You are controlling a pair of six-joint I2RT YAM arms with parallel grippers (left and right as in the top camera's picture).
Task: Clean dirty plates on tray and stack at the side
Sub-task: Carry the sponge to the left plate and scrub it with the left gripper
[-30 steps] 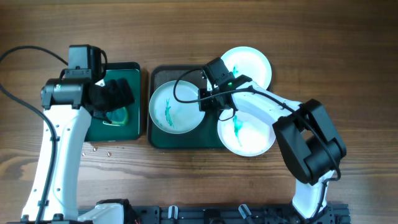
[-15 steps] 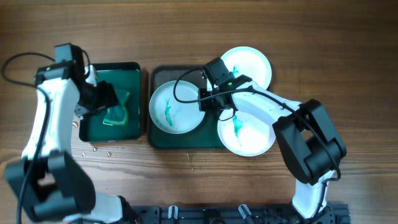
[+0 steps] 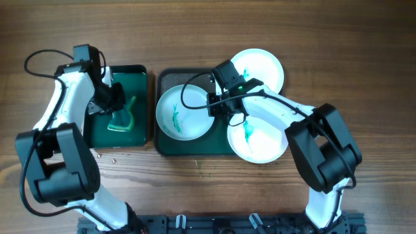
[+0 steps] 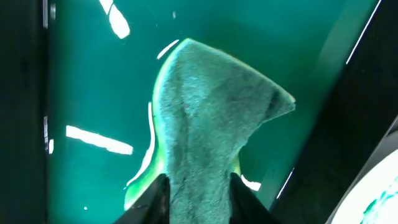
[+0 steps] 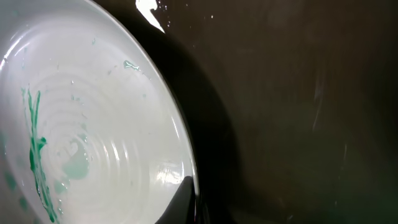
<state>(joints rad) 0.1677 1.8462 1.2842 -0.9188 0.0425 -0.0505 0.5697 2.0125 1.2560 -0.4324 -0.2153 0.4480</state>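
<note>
A white plate [image 3: 185,112] with a teal smear lies in the dark green tray [image 3: 170,78]. My right gripper [image 3: 217,108] is shut on that plate's right rim; in the right wrist view one dark finger [image 5: 184,200] lies over the plate [image 5: 93,137] edge. Two more plates sit off the tray's right side: one [image 3: 260,67] at the back, one [image 3: 259,139] with a teal streak at the front. My left gripper [image 3: 114,101] is closing on a grey-green cloth [image 4: 211,118], which fills the gap between its fingers [image 4: 155,200].
The cloth [image 3: 123,118] lies in a smaller bright-green tray [image 3: 138,77] left of the dark tray. Small crumbs [image 3: 104,156] dot the wooden table in front of both trays. Cables loop over the left arm and the right arm.
My left arm has come down over the small tray and its gripper is closing from wide open onto the cloth. The right arm and the plates have not moved.
</note>
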